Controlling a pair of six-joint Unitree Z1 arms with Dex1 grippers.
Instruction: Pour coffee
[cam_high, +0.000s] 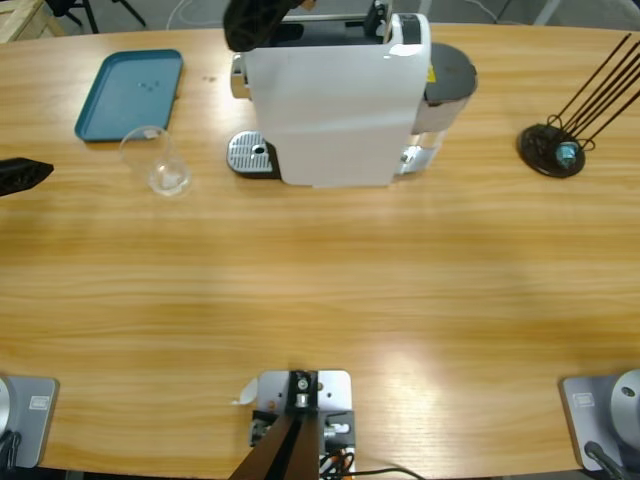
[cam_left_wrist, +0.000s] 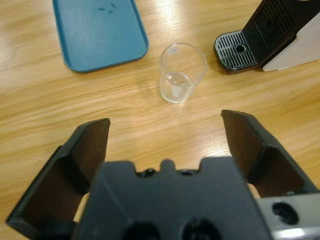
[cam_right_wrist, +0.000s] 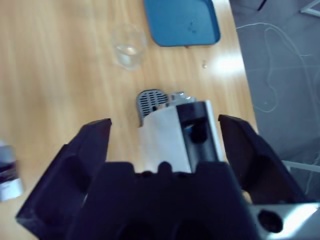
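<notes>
A white coffee machine (cam_high: 335, 100) stands at the table's far middle, its round metal drip grate (cam_high: 250, 153) facing left. An empty clear glass (cam_high: 160, 165) stands upright on the wood left of the grate. My left gripper (cam_left_wrist: 165, 135) is open, low over the table with the glass (cam_left_wrist: 182, 72) ahead of it and apart from it; only its black tip (cam_high: 22, 174) shows at the high view's left edge. My right gripper (cam_right_wrist: 165, 130) is open, hovering above the machine (cam_right_wrist: 177, 135), holding nothing; it shows black at the machine's top (cam_high: 258, 25).
A teal tray (cam_high: 130, 93) lies at the far left, behind the glass. A black wire capsule stand (cam_high: 555, 150) sits at the right. Bare wood stretches across the table's near half.
</notes>
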